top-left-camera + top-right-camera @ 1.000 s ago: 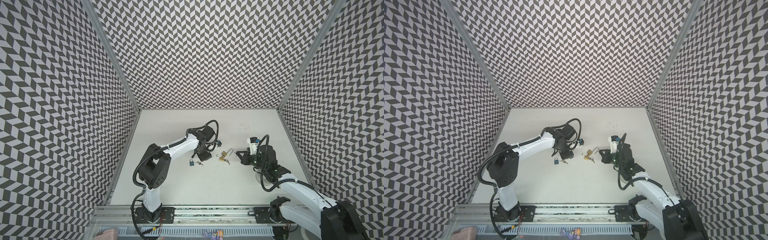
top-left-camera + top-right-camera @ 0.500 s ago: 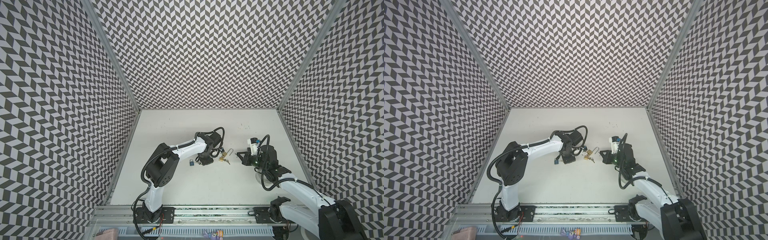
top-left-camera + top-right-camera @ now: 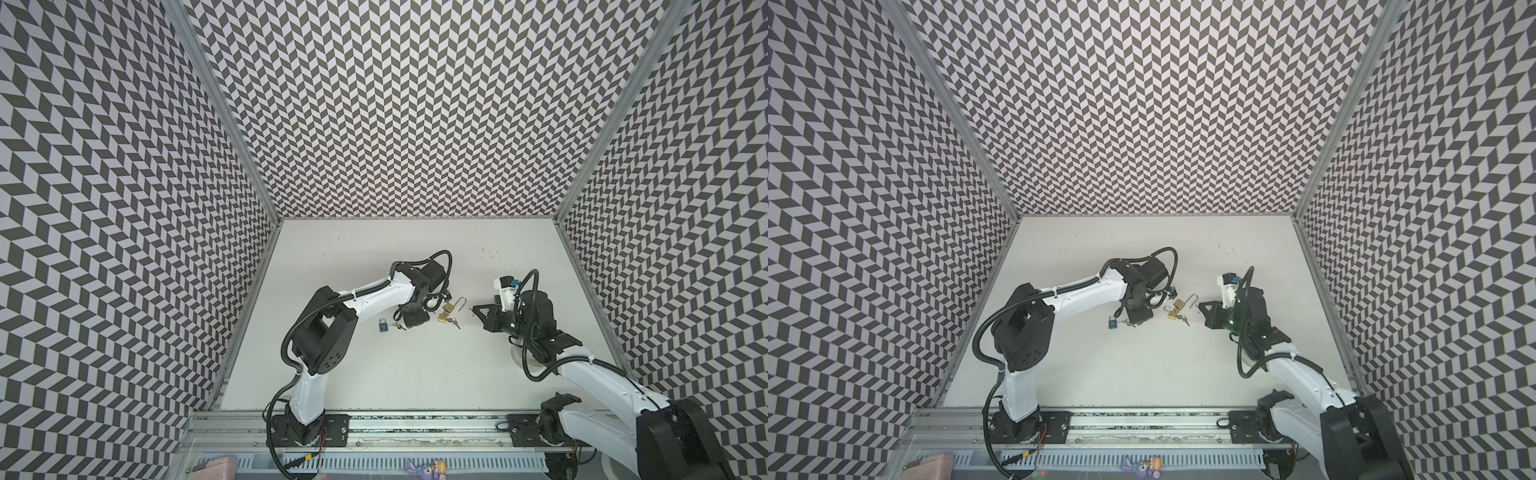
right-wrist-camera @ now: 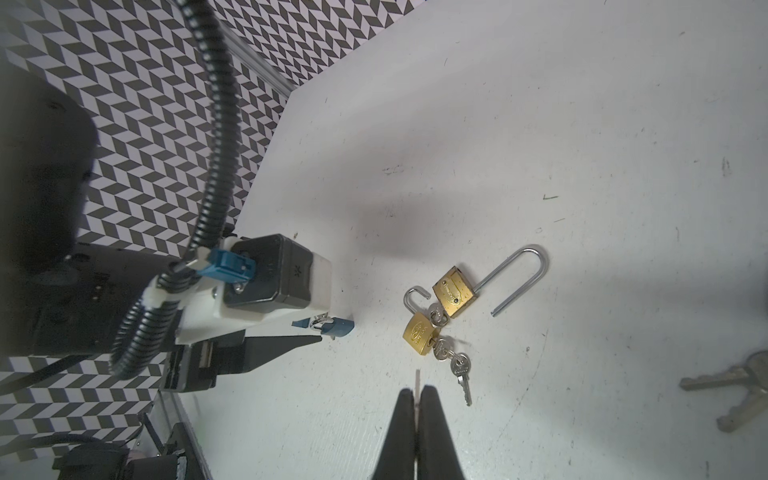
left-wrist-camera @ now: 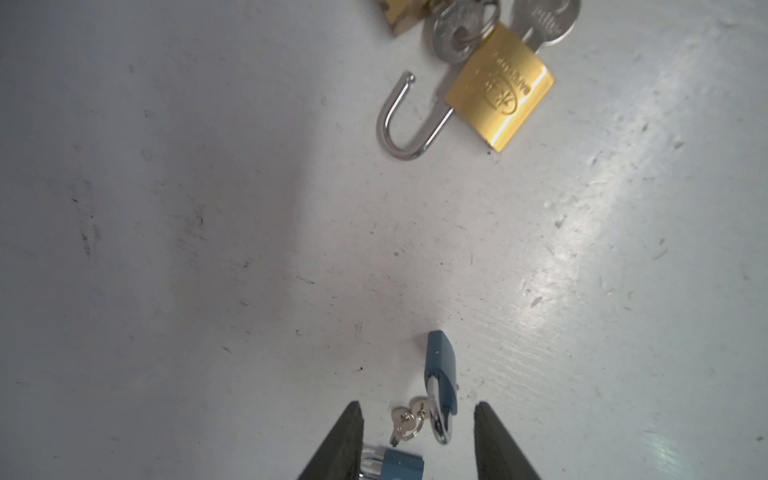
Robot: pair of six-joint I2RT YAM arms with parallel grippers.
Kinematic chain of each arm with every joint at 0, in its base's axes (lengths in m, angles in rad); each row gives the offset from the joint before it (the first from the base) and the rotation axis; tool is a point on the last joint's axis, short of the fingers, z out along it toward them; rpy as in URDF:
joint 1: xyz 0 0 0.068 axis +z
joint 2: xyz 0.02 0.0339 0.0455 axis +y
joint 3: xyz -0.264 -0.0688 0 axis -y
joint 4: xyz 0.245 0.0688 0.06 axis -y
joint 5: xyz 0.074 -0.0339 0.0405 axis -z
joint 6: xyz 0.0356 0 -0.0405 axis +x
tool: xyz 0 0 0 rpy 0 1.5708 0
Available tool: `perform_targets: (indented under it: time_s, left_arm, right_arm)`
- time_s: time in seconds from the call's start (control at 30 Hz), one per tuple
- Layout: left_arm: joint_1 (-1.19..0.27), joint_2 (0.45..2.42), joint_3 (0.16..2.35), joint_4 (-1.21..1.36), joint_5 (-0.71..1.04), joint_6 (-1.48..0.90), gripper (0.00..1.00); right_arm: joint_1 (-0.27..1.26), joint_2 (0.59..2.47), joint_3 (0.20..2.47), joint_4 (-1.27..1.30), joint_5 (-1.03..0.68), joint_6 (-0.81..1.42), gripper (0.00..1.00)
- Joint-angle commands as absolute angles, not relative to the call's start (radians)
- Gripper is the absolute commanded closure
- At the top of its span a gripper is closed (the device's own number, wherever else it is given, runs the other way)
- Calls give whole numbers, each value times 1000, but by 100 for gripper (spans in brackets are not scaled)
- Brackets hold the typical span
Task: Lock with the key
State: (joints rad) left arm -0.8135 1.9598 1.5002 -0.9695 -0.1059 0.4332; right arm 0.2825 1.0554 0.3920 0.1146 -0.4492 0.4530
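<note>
My left gripper (image 5: 417,409) hangs open just above the table. In a top view this gripper (image 3: 415,321) sits left of the brass padlocks. Between its fingers a small blue padlock (image 5: 440,372) stands on edge, with a ring of small keys (image 5: 405,422) at its shackle. The jaws grip nothing. A second blue padlock (image 5: 399,463) lies by one finger. Two brass padlocks lie together: a long-shackled one (image 4: 455,291), open, and a smaller one (image 4: 417,338) with keys (image 4: 457,368). My right gripper (image 4: 417,392) is shut on a thin key blade (image 4: 417,378), seen edge-on.
Two larger keys (image 4: 731,390) show blurred at the edge of the right wrist view. Patterned walls (image 3: 124,249) close in the white table (image 3: 415,374) on three sides. A metal rail (image 3: 415,432) with both arm bases runs along the front.
My left arm has swung right and down, towards the brass padlocks. The right arm has stayed almost still.
</note>
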Motion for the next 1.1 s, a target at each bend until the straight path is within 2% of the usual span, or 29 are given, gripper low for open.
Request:
perform_targets:
  time_s: [0.0, 0.23, 0.47, 0.7, 0.87, 1.07]
  left_arm:
    - [-811, 1971, 1513, -975, -117, 451, 55]
    - [-784, 1964, 1488, -954, -129, 452, 55]
    - [-737, 1988, 1494, -889, -203, 433, 61]
    - [-730, 1923, 1473, -803, -181, 403, 62]
    - [-714, 1772, 1406, -676, -89, 335, 58]
    - [-634, 1475, 1149, -356, 99, 133, 51]
  right_arm:
    - [275, 1054, 381, 164, -465, 444, 100]
    - [273, 1054, 380, 166, -469, 446, 100]
    - [273, 1047, 386, 151, -480, 438, 100]
    - [275, 1016, 383, 145, -488, 401, 100]
    - [324, 1013, 394, 142, -440, 389, 100]
    - [534, 1067, 460, 140, -227, 381, 100]
